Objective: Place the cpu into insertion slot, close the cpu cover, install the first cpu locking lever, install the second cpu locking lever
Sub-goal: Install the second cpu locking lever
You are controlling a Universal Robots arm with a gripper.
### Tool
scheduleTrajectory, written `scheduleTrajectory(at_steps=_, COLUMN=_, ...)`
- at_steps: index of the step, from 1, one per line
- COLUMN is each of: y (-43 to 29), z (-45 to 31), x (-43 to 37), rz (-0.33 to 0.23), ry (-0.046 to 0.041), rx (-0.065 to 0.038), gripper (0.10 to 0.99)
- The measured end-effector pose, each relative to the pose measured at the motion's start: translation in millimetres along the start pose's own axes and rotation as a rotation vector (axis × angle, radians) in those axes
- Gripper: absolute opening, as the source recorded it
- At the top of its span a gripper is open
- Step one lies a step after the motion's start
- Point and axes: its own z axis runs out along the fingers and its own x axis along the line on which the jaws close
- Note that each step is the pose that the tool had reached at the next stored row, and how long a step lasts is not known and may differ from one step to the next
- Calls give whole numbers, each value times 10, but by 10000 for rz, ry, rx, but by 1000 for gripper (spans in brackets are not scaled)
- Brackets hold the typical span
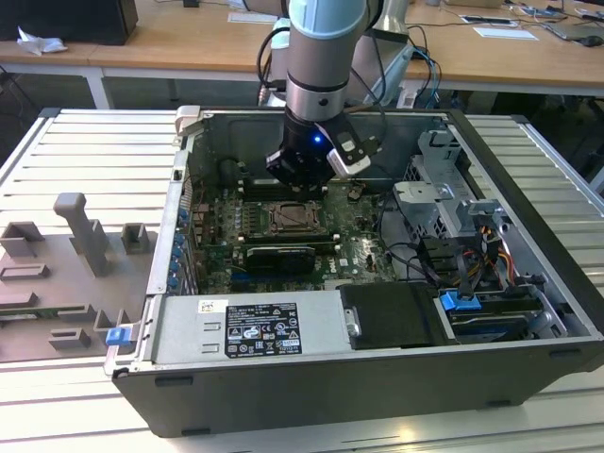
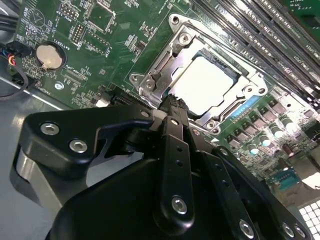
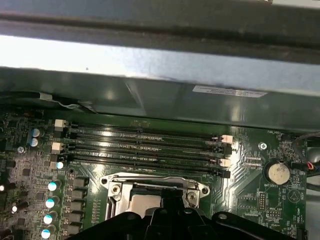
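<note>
— Where's the cpu [image 2: 206, 84]?
— Seated in the insertion slot [image 2: 176, 30], cpu cover [image 2: 165, 65] down around it, mid-motherboard.
— The gripper [image 2: 172, 102]?
— I see it pinched narrow, empty, at the cover's edge.

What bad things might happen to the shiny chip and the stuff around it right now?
1. The tool sits right at the edge of the cpu cover, which lies over the cpu. A slip sideways might scrape the cpu's bare metal face.
2. Pressing down hard here might bend the thin cpu cover or strain the insertion slot beneath.
3. The memory slots lie close beside the insertion slot, so a wide swing might knock them.
</note>
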Motion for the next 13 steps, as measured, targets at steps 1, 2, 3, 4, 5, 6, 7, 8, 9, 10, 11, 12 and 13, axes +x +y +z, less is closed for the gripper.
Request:
scheduleTrajectory(at_steps=1, y=5, z=-51, x=0, rz=0, ry=0, rx=0, gripper=106)
scheduleTrajectory(at_steps=2, y=7, z=-75, x=0, rz=0, ry=0, rx=0, gripper=106)
scheduleTrajectory(at_steps=3, y=8, z=-93, x=-1, rz=-1, ry=0, rx=0, gripper=106)
scheduleTrajectory(at_steps=4, y=6, z=-99, x=-1, rz=-1, ry=0, rx=-1, gripper=106)
scheduleTrajectory(at_steps=5, y=-2, z=-100, x=0, rz=-2, ry=0, rx=-1, gripper=106)
scheduleTrajectory(at_steps=6, y=-12, z=-101, x=1, rz=-1, ry=0, rx=0, gripper=106)
scheduleTrajectory(at_steps=7, y=-29, z=-103, x=3, rz=0, ry=0, rx=0, gripper=106)
scheduleTrajectory(at_steps=8, y=-75, z=-108, x=7, rz=0, ry=1, rx=0, gripper=106)
scheduleTrajectory(at_steps=9, y=-108, z=-111, x=10, rz=0, ry=0, rx=-1, gripper=106)
scheduleTrajectory(at_steps=10, y=-134, z=-114, x=12, rz=-1, ry=0, rx=0, gripper=106)
scheduleTrajectory(at_steps=11, y=-160, z=-117, x=15, rz=0, ry=1, rx=2, gripper=106)
scheduleTrajectory(at_steps=12, y=-188, z=-119, x=17, rz=0, ry=3, rx=-1, gripper=106)
scheduleTrajectory(at_steps=13, y=-208, z=-121, x=19, rz=1, ry=7, rx=0, gripper=106)
